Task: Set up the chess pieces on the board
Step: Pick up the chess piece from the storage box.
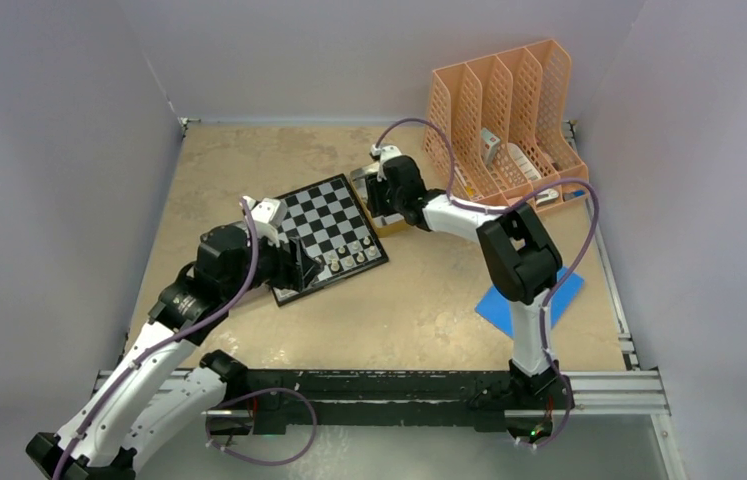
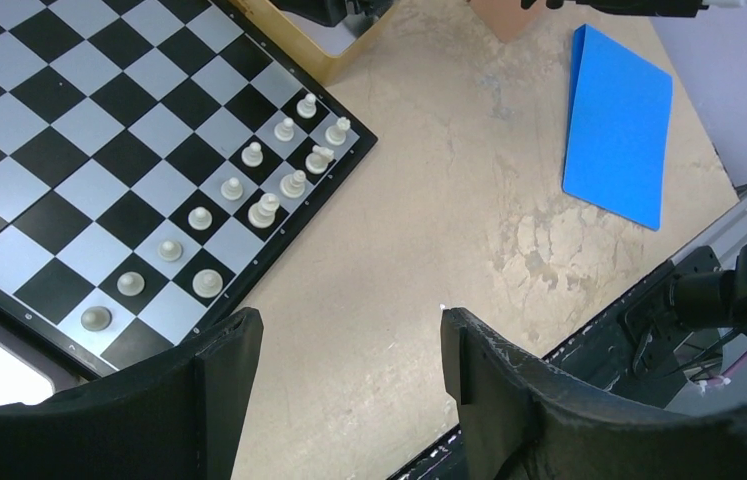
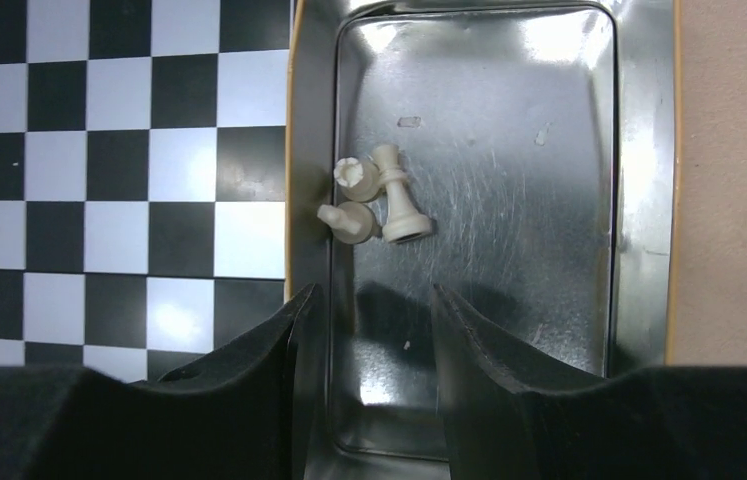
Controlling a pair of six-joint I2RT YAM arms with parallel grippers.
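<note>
Three pale pieces (image 3: 377, 200) are seen lying clumped in the metal tray (image 3: 549, 150) just beside the board (image 3: 99, 180). The right end effector (image 3: 371, 297) hangs spread and empty near them. The outermost one is probably best pinched first, squarely.

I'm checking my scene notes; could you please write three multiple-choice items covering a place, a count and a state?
1. The right hand hangs over: A a metal tray; B a cup; C a drawer.
2. Pale chess pieces lying in that tray: A one; B three; C eight.
3. The left hand is: A shut on a pen; B shut on a cloth; C open, empty.
Key: 1 A, shiny tray floor below it; 2 B, three lie clustered by its wall; 3 C, only bare table shows between its jaws.
</note>
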